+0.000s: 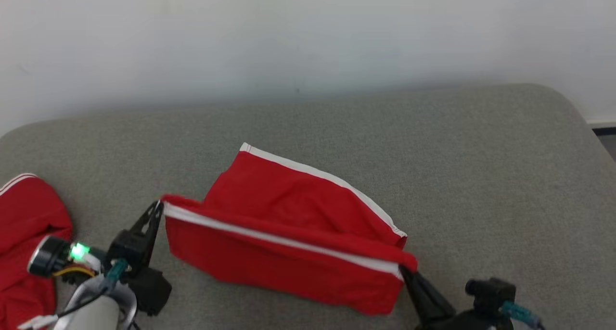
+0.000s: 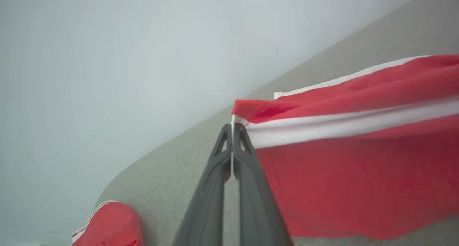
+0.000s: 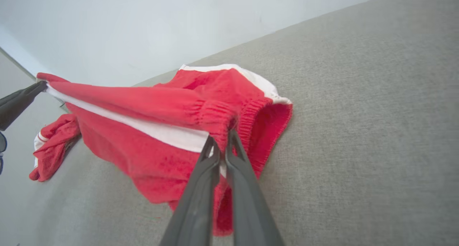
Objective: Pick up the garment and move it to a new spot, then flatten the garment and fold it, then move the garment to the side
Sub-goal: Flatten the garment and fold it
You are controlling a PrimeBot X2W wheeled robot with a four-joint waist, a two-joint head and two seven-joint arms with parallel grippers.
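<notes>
Both clamped shut: left gripper (image 1: 157, 208) pinching the garment (image 1: 288, 234) by a striped corner, right gripper (image 1: 404, 272) on its waistband, cloth slung between them at lower centre. Thin pinches, these. Pull apart too hard and a corner could slip, leaving it crumpled on the grey padded surface (image 1: 481, 166).

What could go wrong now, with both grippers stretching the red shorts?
The left gripper pinches just the corner tip of the red shorts, so tension may pull it free. The right gripper bites bunched waistband, which could fold in creased. The second red garment lies near the left gripper and might snag.
</notes>
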